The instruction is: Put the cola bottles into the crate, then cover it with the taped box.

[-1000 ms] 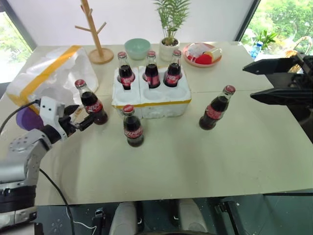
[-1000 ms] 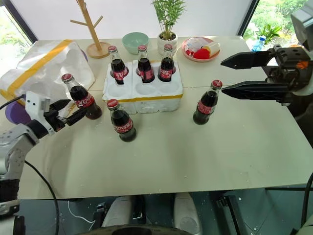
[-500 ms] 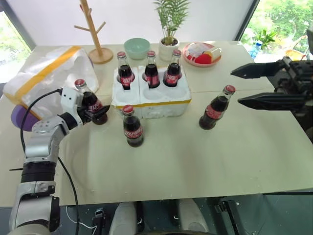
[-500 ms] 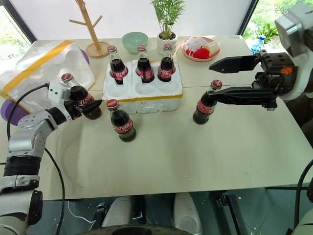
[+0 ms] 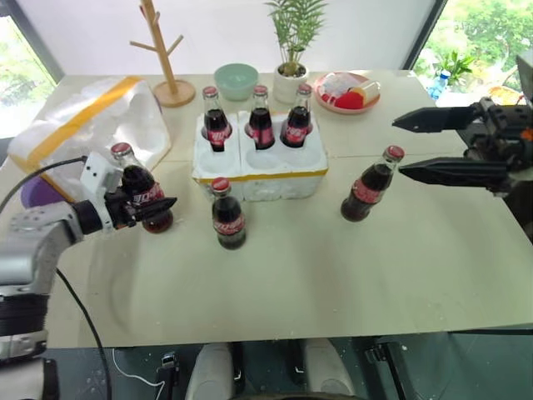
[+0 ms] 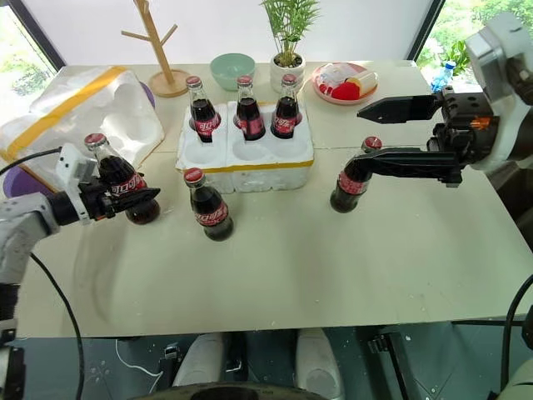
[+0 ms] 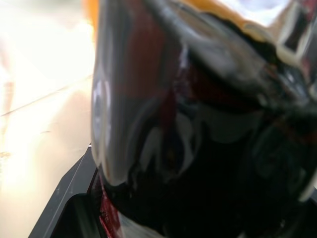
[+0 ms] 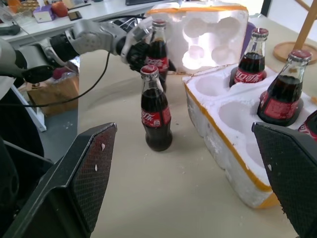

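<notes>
Three cola bottles (image 5: 260,127) stand in the back wells of the crate (image 5: 258,171), a low white tray with a yellow band. Another bottle (image 5: 226,218) stands on the table just in front of it. My left gripper (image 5: 160,208) is shut on a tilted bottle (image 5: 137,187), whose dark glass shows close up in the left wrist view (image 7: 198,124). My right gripper (image 5: 400,148) hangs open, level with the cap of the bottle (image 5: 369,185) on the right and just to its right. The taped box (image 5: 87,125) lies on its side at the far left.
Behind the crate stand a wooden mug tree (image 5: 160,50), a green bowl (image 5: 234,81), a potted plant (image 5: 291,50) and a plate of food (image 5: 346,90). A purple object (image 5: 33,193) lies by the box. The table's near half is bare.
My left gripper has closed on the bottle beside the taped box and drawn it slightly toward the near side, tilting it. The right gripper stays open.
</notes>
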You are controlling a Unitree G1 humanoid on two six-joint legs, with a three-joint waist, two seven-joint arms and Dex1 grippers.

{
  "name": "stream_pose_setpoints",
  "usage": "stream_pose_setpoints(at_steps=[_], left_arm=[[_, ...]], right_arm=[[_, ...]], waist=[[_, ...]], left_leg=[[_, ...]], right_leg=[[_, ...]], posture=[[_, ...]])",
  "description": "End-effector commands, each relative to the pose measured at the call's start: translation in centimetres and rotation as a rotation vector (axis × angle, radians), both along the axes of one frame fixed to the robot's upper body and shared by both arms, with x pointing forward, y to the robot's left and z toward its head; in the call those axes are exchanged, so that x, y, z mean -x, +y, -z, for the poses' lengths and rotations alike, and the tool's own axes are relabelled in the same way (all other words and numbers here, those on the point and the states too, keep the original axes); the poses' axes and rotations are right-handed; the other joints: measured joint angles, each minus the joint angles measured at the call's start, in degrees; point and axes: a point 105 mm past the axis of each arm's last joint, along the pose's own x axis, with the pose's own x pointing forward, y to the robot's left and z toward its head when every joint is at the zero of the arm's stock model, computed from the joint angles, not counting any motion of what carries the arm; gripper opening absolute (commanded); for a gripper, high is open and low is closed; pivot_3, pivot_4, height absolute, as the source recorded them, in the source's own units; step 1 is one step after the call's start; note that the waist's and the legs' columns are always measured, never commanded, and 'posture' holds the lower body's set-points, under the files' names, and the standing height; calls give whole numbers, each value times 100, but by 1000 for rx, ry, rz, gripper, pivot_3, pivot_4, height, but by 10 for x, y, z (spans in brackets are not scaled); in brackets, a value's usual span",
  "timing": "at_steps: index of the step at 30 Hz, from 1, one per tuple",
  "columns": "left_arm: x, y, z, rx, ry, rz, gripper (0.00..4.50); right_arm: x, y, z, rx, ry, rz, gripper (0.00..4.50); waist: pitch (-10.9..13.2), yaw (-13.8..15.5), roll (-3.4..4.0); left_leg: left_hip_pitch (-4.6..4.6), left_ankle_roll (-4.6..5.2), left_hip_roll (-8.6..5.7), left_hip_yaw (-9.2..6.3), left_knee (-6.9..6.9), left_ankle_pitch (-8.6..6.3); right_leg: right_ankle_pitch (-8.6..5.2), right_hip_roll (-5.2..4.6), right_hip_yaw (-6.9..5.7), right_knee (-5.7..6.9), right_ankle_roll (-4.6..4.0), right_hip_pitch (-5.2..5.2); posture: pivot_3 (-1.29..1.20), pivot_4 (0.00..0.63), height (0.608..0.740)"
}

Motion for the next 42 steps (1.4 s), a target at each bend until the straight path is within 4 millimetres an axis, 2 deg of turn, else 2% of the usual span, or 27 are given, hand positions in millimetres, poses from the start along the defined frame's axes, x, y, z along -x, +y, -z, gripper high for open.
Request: stream_pose_setpoints(at_steps=[1,2,6,10,14,19,24,28,37,40,42], left_arm=[[0,-23,-67,54,-155,147,2842],[-4,-28,-75,64,-169,162,2842],[-39,-66,-105,93,-258,272,2842],[-70,-102,-114,118,-295,349,2842],[-92,-133,-108,113,-305,397,2842],[-102,-161,-109,142,-322,435,2842],[-103,-177,-112,162,-326,473,2842],[-102,-184,-98,108,-319,502,2842],[-108,-186,-33,-100,-273,471,2842],[-111,-184,-19,-126,-244,435,2842],[-113,-183,-15,-108,-220,412,3906]], right_arm=[[2,1,-6,-2,-47,4,4500],[2,2,-6,-4,-47,5,4500],[8,1,-4,-10,-51,26,4500],[15,-1,-3,-15,-55,62,4500],[24,-2,-1,-20,-55,97,4500],[32,-4,1,-36,-45,145,4500],[37,-5,6,-38,-32,179,4500],[36,-7,7,-48,-28,206,4500],[28,-7,7,-54,-38,218,4500],[25,-5,6,-59,-42,206,4500],[24,-3,6,-60,-44,199,4500]], waist=[[2,29,-3],[2,41,-4],[2,151,-3],[2,138,-4],[8,105,-12],[10,118,-14],[11,116,-15],[11,121,-15],[11,112,-15],[8,92,-11],[6,94,-8]], left_leg=[[-5,-1,-2,-3,4,1],[-8,-2,-2,-5,8,1],[-12,2,-12,5,30,1],[-17,15,-13,1,75,-7],[-23,21,-11,4,78,-10],[-28,28,6,-1,74,-14],[-29,38,6,-6,76,-20],[-30,39,5,-10,79,-20],[-30,39,5,-13,79,-20],[-30,39,5,-14,79,-21],[-23,40,6,-13,78,-21]], right_leg=[[0,0,-3,1,0,0],[1,1,-5,0,1,0],[12,10,-6,0,21,11],[14,33,-4,-1,27,28],[19,37,2,-4,34,21],[19,56,3,-2,35,9],[19,48,7,-3,35,9],[19,46,9,-3,35,9],[20,48,10,-1,35,9],[20,49,10,-1,36,9],[20,49,11,2,36,12]], posture=[[0,150,740],[0,150,740],[0,150,740],[0,150,740],[0,150,740],[0,150,740],[0,150,740],[0,150,740],[0,150,740],[0,150,740],[0,150,740]])
